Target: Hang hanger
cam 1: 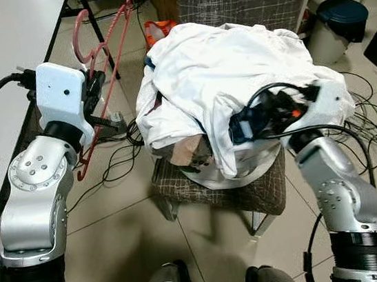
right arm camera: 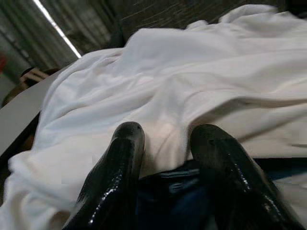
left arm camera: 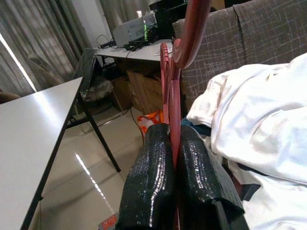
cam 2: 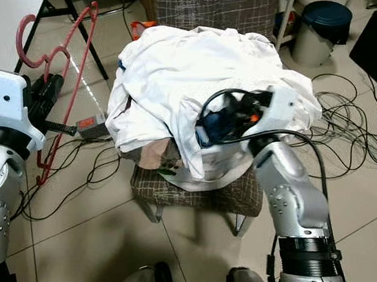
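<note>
No text, label, brand or number can be read in any view — the small red-faced box [cam 2: 91, 128] on the floor beside the cables [cam 2: 353, 126] is too small and blurred to make out.

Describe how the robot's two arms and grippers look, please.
Both arms are silver metal with rounded joints and black bands lower down. Each wrist carries a white housing and thick black cable. The left gripper and right gripper each have two long black fingers.
</note>
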